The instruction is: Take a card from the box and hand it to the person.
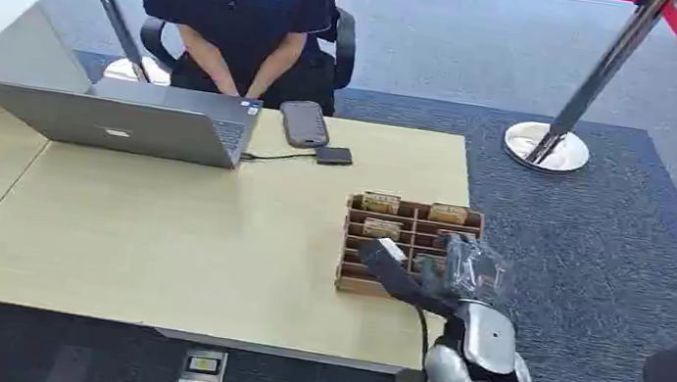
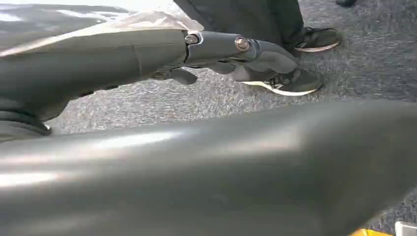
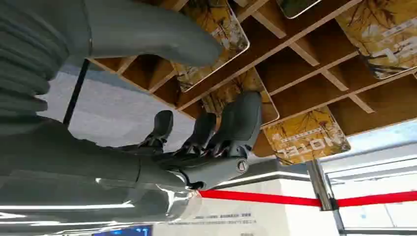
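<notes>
Right hand, fingers spread and holding nothing, hovers directly over the box; nearest card lies just beyond its fingertips.

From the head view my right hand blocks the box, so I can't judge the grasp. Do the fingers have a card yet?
Observer: Not yet. The right wrist view shows the fingers reaching over a card in the box, with the thumb apart and nothing pinched.
Operator: Any other cards close by?
Observer: Yes, another card lies in a compartment just past the fingertips.
Operator: And my left hand?
Observer: The left hand hangs over the carpet, holding nothing.
</notes>
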Motion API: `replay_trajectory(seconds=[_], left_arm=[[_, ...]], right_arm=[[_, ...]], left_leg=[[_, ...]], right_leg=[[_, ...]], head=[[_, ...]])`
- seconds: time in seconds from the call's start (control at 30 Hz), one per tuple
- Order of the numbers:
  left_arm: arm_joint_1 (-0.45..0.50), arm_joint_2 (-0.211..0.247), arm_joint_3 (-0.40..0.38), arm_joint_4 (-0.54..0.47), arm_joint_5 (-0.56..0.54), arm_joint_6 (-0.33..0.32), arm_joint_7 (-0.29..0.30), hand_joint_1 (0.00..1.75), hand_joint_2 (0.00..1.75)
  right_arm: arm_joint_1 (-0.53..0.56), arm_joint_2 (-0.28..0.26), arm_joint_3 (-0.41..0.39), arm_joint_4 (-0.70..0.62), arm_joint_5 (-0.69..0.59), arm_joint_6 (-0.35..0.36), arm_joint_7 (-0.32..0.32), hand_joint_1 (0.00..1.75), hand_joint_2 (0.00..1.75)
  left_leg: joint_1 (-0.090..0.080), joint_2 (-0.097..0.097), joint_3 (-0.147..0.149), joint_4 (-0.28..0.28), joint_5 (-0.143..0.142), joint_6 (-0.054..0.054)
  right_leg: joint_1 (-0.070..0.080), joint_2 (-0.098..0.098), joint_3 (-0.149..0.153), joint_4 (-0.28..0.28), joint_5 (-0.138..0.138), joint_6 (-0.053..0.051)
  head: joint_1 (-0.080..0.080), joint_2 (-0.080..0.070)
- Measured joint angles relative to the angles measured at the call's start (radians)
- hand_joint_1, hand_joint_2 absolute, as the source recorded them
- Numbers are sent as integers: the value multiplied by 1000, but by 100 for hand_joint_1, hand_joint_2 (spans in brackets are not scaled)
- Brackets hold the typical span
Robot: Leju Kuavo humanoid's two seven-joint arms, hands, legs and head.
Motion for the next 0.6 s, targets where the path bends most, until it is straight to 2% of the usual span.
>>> replay_trajectory(seconds=[0.6], left_arm=[[0,0,0,0,-4,-1,-5,0,0]], right_arm=[[-2,7,-8,36,12,15,-3,80,175]], left_leg=[[0,0,0,0,0,0]], right_leg=[[0,0,0,0,0,0]], head=[[0,0]])
